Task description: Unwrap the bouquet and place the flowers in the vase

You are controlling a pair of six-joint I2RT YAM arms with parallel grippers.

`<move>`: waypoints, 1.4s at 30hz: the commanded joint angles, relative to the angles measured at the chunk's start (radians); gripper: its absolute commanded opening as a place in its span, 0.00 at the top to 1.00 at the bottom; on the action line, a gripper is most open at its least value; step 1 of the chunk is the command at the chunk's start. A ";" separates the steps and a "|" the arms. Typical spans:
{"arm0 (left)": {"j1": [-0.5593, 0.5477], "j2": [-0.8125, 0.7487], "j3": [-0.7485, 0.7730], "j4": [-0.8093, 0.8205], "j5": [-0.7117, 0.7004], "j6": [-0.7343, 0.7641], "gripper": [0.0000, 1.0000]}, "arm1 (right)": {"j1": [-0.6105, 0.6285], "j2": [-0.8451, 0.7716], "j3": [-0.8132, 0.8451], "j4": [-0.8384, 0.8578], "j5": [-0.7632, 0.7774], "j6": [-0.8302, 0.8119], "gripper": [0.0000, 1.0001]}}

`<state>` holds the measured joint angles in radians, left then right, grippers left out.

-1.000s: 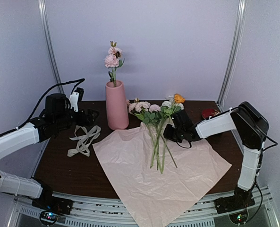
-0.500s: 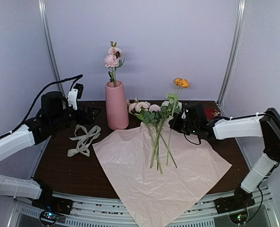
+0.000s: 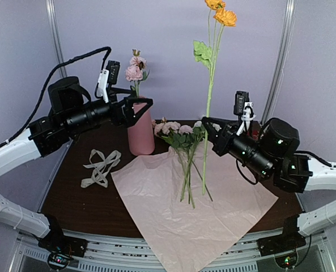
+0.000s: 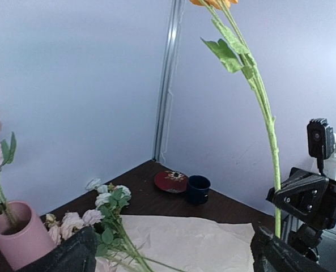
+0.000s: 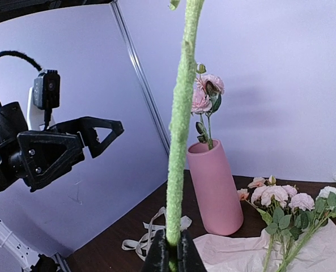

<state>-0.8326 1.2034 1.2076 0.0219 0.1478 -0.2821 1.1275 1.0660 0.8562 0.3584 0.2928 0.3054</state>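
We have the right tool (image 3: 207, 122) clenched on the green stem of the orange flower (image 3: 209, 93). It pinches the stem in its lower part, and the orange blooms (image 3: 226, 17) stand high above. The stem is close to upright with a slight bow.

We judge the stem light and springy, more likely to bend than to snap. The leafy, top-heavy head will probably sway as it is carried. A narrow round stem can roll between flat pads, so we would hold it firmly and low. That leaves the length under the grip free to enter the vase (image 3: 140, 136).

The pink vase stands on the worktop (image 3: 71, 192) to the left, with a pink flower (image 3: 135, 71) in it already. It is tall and narrow-mouthed, so it may tip if the stem drags on its rim.

The left tool (image 3: 141, 113) hangs released near the vase, its jaws wide apart. The remaining flowers (image 3: 182, 139) lie on the unfolded pink paper (image 3: 184, 221), and the cream ribbon (image 3: 101, 165) lies beside the sheet.
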 commanded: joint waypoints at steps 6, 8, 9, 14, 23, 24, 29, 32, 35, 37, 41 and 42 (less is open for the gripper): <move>-0.032 0.139 0.075 0.269 0.267 -0.156 0.04 | 0.252 0.128 -0.032 0.229 0.330 -0.336 1.00; -0.036 0.160 0.087 0.292 0.288 -0.184 0.04 | 0.277 0.154 -0.032 0.267 0.355 -0.400 1.00; -0.036 0.168 0.095 0.296 0.297 -0.193 0.04 | 0.287 0.166 -0.032 0.282 0.364 -0.423 1.00; -0.036 0.187 0.120 0.297 0.348 -0.207 0.04 | 0.324 0.196 -0.053 0.346 0.412 -0.508 1.00; -0.036 0.174 0.070 0.349 0.439 -0.218 0.03 | 0.325 0.198 -0.071 0.383 0.425 -0.511 1.00; -0.036 0.174 0.064 0.357 0.454 -0.222 0.03 | 0.325 0.199 -0.070 0.384 0.424 -0.512 1.00; -0.036 0.195 0.054 0.428 0.572 -0.280 0.02 | 0.328 0.210 -0.055 0.360 0.397 -0.512 1.00; -0.036 0.209 0.055 0.451 0.589 -0.298 0.05 | 0.332 0.226 -0.046 0.366 0.389 -0.519 1.00; -0.036 0.210 0.051 0.474 0.600 -0.305 0.10 | 0.334 0.237 -0.048 0.374 0.386 -0.518 1.00; -0.036 0.211 0.050 0.487 0.598 -0.307 0.14 | 0.336 0.242 -0.048 0.371 0.382 -0.517 1.00; -0.036 0.219 0.051 0.487 0.598 -0.313 0.24 | 0.343 0.252 -0.047 0.370 0.385 -0.512 1.00; -0.036 0.220 0.049 0.490 0.601 -0.315 0.27 | 0.344 0.252 -0.049 0.374 0.388 -0.510 1.00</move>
<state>-0.8658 1.4120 1.2671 0.4446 0.7216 -0.5800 1.4601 1.3102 0.7933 0.7086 0.6815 -0.2039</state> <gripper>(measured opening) 0.776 0.033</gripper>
